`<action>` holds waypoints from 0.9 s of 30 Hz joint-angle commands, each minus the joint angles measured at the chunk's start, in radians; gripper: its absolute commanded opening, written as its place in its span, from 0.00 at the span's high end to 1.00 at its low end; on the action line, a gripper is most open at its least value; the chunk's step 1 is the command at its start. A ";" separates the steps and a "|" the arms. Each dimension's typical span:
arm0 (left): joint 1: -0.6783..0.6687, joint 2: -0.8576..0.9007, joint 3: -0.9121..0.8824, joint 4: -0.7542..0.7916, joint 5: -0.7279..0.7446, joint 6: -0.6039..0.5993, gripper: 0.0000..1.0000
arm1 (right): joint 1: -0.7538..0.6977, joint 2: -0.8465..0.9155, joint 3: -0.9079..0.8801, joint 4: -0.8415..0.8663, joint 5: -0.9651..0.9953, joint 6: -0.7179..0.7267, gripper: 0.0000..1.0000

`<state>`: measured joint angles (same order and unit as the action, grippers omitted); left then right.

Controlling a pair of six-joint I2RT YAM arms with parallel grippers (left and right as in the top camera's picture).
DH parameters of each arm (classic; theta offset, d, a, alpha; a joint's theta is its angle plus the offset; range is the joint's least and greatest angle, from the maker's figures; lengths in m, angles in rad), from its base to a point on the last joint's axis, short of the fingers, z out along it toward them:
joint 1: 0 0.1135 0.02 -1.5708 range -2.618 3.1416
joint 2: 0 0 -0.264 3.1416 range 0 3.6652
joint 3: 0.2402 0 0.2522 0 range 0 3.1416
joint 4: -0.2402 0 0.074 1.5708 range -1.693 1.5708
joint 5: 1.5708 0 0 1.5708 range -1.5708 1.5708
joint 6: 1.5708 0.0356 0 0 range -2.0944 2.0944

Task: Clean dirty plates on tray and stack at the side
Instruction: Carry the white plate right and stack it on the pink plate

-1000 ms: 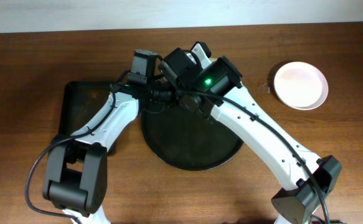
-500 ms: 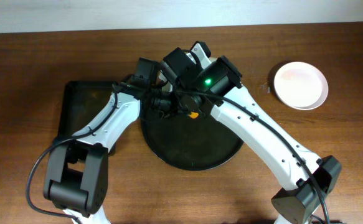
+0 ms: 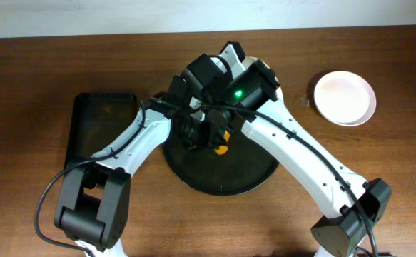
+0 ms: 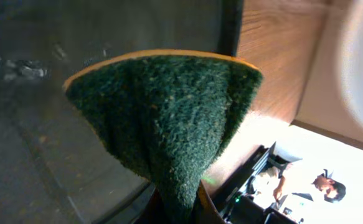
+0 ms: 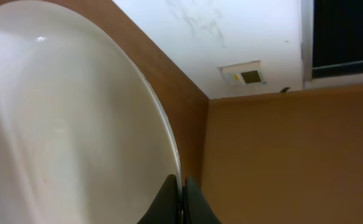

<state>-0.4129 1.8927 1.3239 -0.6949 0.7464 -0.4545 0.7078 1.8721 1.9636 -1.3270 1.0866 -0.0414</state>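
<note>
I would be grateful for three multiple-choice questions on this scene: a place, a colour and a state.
1. Where does the pale pink plate lie?
A. On the table, right of the round tray
B. In the round tray
C. On another plate
2. What colour is the scouring face of the sponge?
A. White
B. Dark green
C. Red
3. How do the right fingers stand?
A. Wide open, empty
B. Shut on the sponge
C. Shut on the rim of a white plate
Answers: 1 A, the overhead view shows it there; 2 B, the left wrist view shows green fibre; 3 C, the right wrist view shows the rim pinched.
</note>
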 commanded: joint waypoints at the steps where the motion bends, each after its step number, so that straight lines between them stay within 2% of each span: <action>1: 0.003 0.007 0.003 -0.026 -0.059 0.068 1.00 | 0.003 -0.036 0.024 0.007 0.063 0.023 0.96; 5: 0.003 0.007 0.003 -0.044 -0.164 0.068 1.00 | 0.003 -0.036 0.024 0.007 0.062 0.025 0.96; 12: 0.003 0.007 0.003 -0.040 -0.180 0.068 1.00 | -0.013 -0.036 0.024 0.014 0.108 0.133 0.96; 15: 0.003 0.007 0.003 -0.040 -0.194 0.068 1.00 | -0.079 -0.036 0.024 0.020 0.056 0.148 0.96; 18: 0.003 0.007 0.003 -0.040 -0.194 0.068 1.00 | -0.235 -0.036 0.024 0.023 -0.191 0.155 0.96; 19: 0.003 0.007 0.003 -0.040 -0.195 0.068 1.00 | -0.352 -0.036 0.024 0.028 -0.407 0.154 0.96; 21: 0.003 0.007 0.003 -0.032 -0.195 0.068 1.00 | -0.485 -0.036 0.024 0.030 -0.594 0.154 0.96; 27: 0.003 0.007 0.003 -0.021 -0.195 0.068 1.00 | -0.892 0.004 0.021 0.091 -1.023 0.151 0.96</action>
<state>-0.4129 1.8927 1.3239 -0.7177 0.5518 -0.4072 -0.0391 1.8690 1.9656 -1.2621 0.3916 0.0975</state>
